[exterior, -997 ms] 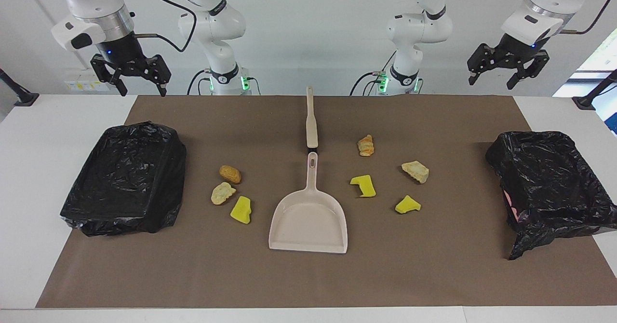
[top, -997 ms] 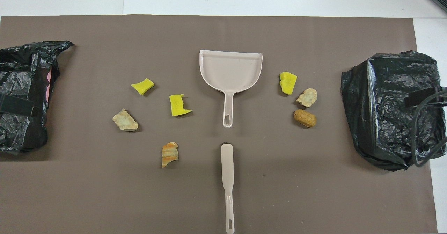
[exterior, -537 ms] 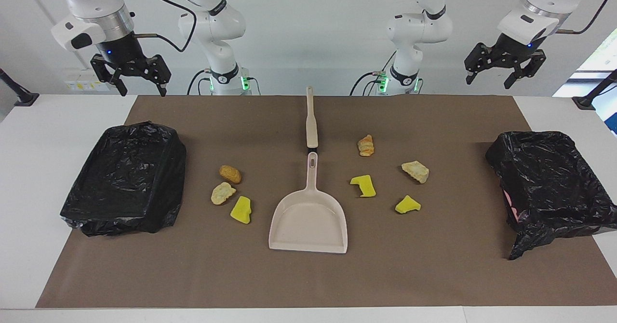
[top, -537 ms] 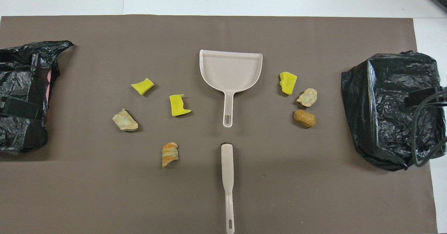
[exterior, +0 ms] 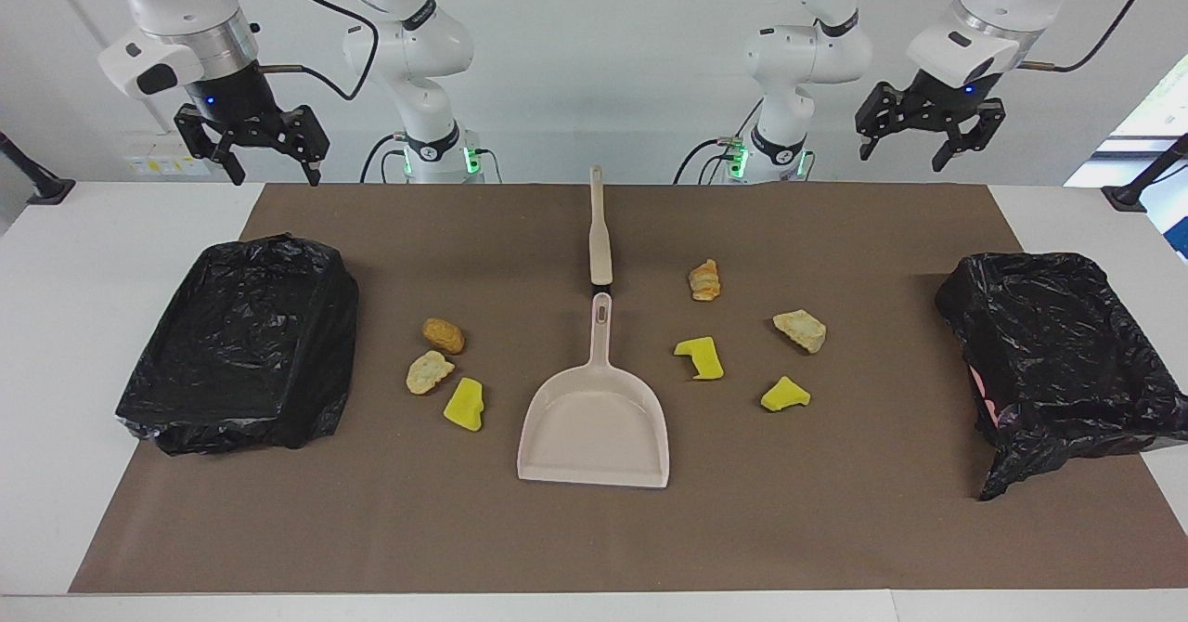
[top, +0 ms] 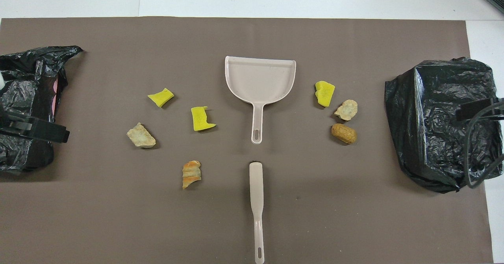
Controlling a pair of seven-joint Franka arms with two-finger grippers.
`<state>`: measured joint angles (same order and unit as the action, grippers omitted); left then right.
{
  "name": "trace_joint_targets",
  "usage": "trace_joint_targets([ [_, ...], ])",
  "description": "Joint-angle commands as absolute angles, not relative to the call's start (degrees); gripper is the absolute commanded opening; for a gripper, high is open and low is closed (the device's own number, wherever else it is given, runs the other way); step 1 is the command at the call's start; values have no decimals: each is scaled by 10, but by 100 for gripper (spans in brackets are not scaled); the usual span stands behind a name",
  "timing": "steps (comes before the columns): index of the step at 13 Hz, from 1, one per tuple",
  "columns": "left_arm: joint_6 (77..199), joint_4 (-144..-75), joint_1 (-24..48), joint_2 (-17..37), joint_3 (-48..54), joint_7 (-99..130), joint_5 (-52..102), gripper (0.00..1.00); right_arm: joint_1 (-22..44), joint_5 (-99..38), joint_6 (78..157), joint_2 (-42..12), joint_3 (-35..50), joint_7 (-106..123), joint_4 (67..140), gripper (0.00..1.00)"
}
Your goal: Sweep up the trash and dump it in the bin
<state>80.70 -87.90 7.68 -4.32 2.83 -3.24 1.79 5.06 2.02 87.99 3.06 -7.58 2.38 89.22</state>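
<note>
— Seven scraps of trash point(exterior: 704, 280) lie on the brown mat point(exterior: 835, 511): four toward the left arm's end, three toward the right arm's end, with the dustpan point(exterior: 595, 427) between the groups. The brush point(exterior: 599, 232) lies nearer to the robots, in line with the dustpan handle.

— And the grippers?

— Both hang in the air with fingers spread and hold nothing. The left gripper point(exterior: 914, 147) is near the black-bagged bin point(exterior: 1058, 362). The right gripper point(exterior: 269, 169) waits near the other bin point(exterior: 246, 343).
</note>
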Motion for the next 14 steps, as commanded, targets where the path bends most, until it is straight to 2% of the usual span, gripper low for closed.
trace_joint_targets([
  [1,852,-938,131,-72,24,38,19,100,49,11,884,34,-75,12,898,100],
  [4,896,-1004,184,-102,25,99,19,100,49,11,881,35,-75,13,899,100],
  [6,918,-1033,226,-103,25,148,19,100,48,17,865,38,-75,16,902,100],
  [9,990,-1107,292,-112,25,237,21,100,65,11,902,45,-73,7,934,100],
  [11,1033,-1150,330,-119,25,292,21,100,80,11,914,32,-71,-36,945,100],
  [14,1084,-1203,384,-119,26,335,21,100,111,5,962,-19,-70,-76,952,100],
])
